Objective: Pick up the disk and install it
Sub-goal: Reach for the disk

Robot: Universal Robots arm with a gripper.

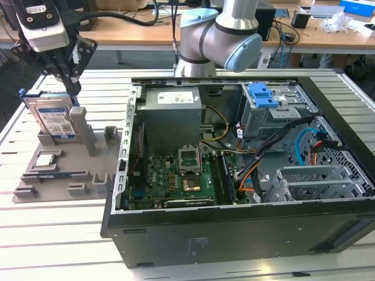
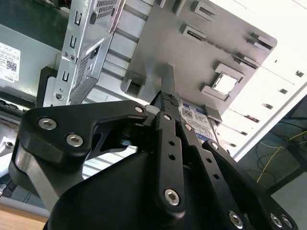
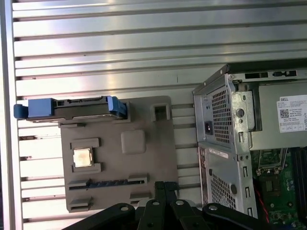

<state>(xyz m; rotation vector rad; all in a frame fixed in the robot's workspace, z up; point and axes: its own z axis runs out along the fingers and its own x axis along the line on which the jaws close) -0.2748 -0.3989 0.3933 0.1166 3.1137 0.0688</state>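
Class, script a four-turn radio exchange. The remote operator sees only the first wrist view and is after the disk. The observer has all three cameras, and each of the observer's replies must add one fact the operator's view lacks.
Operator: I see the disk edge-on by the grey fixture plate. Is it standing or lying flat?
Observer: Standing. The exterior view shows it upright on its short end in the fixture, with the label face towards that camera.
Operator: My view shows just a corner of the computer case. What is deeper inside?
Observer: In the exterior view a blue caddy sits atop the grey drive bay, inside the open case, towards the exterior view's right.
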